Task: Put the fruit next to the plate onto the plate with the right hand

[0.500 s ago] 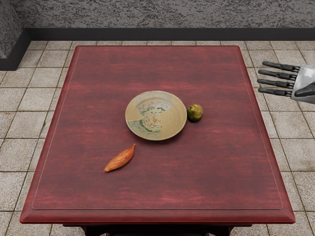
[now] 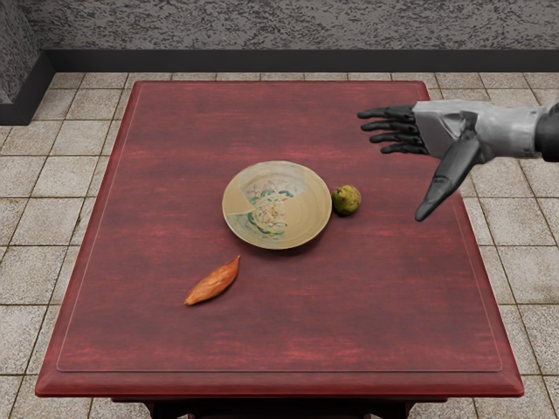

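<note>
Slim orange tapered fruit (image 2: 213, 281) is seen toward the near-left corner of the dark red wooden table (image 2: 393, 332); not judged the target. Round beige ceramic plate with green pattern (image 2: 234, 218) is placed mid-table, nothing on it. Small round green fruit (image 2: 346, 200) is found just beside its right rim. Right hand (image 2: 437, 131) is held above the far-right area, fingers (image 2: 389, 127) spread, nothing gripped. Green fruit lies left of the fingertips, toward the near edge; roundish, no long axis to be matched. Left arm not seen.
</note>
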You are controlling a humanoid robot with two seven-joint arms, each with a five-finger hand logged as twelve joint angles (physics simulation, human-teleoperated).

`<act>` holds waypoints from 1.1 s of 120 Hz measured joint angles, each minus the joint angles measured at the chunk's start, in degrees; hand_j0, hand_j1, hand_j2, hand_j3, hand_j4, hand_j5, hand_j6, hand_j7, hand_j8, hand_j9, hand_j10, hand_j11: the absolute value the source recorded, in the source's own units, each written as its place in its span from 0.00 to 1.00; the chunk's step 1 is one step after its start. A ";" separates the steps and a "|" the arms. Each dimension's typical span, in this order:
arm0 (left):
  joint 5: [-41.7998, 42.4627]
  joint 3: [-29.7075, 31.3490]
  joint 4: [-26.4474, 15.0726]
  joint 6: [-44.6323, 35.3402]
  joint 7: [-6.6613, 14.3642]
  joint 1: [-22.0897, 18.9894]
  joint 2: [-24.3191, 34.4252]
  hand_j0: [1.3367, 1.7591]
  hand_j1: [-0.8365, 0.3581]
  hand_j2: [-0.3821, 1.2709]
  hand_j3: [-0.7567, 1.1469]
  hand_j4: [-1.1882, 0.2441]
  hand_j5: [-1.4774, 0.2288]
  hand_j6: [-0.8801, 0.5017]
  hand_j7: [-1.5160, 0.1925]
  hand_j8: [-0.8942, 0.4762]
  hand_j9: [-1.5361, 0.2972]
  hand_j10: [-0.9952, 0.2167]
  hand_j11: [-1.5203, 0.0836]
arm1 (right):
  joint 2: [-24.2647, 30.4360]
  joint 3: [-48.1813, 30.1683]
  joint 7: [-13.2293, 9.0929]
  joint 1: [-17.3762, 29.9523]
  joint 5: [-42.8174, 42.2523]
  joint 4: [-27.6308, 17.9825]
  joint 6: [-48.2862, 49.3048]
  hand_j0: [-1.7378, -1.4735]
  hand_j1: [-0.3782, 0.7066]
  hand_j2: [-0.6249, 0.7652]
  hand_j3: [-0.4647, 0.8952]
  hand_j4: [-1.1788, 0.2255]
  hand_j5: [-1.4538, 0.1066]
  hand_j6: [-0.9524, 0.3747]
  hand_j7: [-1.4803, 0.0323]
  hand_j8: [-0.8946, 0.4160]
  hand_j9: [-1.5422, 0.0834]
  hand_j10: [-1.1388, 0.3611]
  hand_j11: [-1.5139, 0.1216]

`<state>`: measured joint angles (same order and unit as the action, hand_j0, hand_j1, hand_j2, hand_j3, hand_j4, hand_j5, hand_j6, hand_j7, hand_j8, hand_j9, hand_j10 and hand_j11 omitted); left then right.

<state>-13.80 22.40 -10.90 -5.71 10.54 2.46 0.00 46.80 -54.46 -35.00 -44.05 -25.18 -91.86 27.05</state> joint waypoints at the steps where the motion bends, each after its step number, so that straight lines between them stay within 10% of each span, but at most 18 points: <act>1: 0.00 0.00 0.00 0.00 0.00 0.00 0.00 0.76 0.99 0.23 0.40 0.83 0.87 0.64 0.89 0.65 0.84 0.82 0.95 | -0.44 0.21 0.00 -0.01 -1.50 -0.59 -0.92 0.30 0.06 0.45 0.34 0.82 0.91 0.70 0.95 0.66 0.92 0.74 0.90; 27: 0.00 0.01 0.00 0.00 0.00 0.00 0.00 0.76 0.99 0.23 0.40 0.83 0.87 0.64 0.89 0.65 0.84 0.82 0.95 | -11.31 11.17 0.00 -0.38 -31.86 -3.84 -18.45 0.30 0.06 0.45 0.34 0.81 0.90 0.69 0.95 0.66 0.92 0.74 0.90; 43: 0.00 0.01 0.00 0.00 0.00 0.00 0.00 0.76 0.99 0.23 0.40 0.83 0.87 0.64 0.89 0.65 0.84 0.82 0.95 | -18.87 20.04 0.00 -3.50 -42.94 3.57 -27.30 0.30 0.07 0.45 0.34 0.81 0.90 0.69 0.95 0.65 0.92 0.74 0.90; 96: 0.00 0.01 0.00 0.00 0.00 0.00 0.00 0.76 0.99 0.23 0.40 0.83 0.87 0.64 0.89 0.65 0.84 0.82 0.95 | -28.72 33.18 0.00 -5.61 -51.86 17.09 -46.45 0.30 0.08 0.44 0.34 0.80 0.89 0.68 0.93 0.64 0.91 0.72 0.88; 132: 0.00 0.01 0.00 0.00 0.00 0.00 0.00 0.76 0.99 0.23 0.40 0.83 0.87 0.64 0.89 0.65 0.84 0.82 0.95 | -29.66 33.52 0.00 -4.33 -51.84 17.94 -47.30 0.30 0.37 0.42 0.34 0.61 0.66 0.47 0.70 0.44 0.69 0.54 0.67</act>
<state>-13.80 22.41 -10.90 -5.71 10.55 2.46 0.00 17.14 -20.94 -35.00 -48.38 -77.02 -73.91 -20.25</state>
